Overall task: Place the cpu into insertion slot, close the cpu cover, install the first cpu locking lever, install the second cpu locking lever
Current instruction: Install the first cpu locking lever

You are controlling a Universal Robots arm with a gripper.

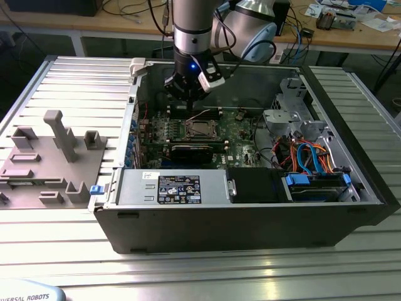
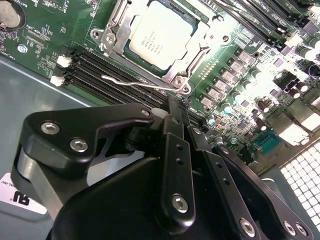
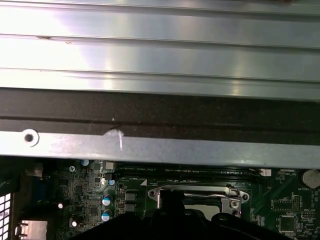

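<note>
Hand (image 2: 172, 112) closed up tight, gripping nothing, hovering just off the silver-topped cpu (image 2: 159, 34), already sat under its shiny cpu cover (image 2: 200, 42).

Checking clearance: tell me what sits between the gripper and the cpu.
In the second wrist view, black memory slots and a thin wire lever lie between the gripper and the cpu.

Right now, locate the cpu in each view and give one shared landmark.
Exterior view: cpu mid-board, below the gripper.
Second wrist view: cpu in the insertion slot, beyond the black fingers.
First wrist view: partly visible.
Landmark: wire lever beside the socket.
</note>
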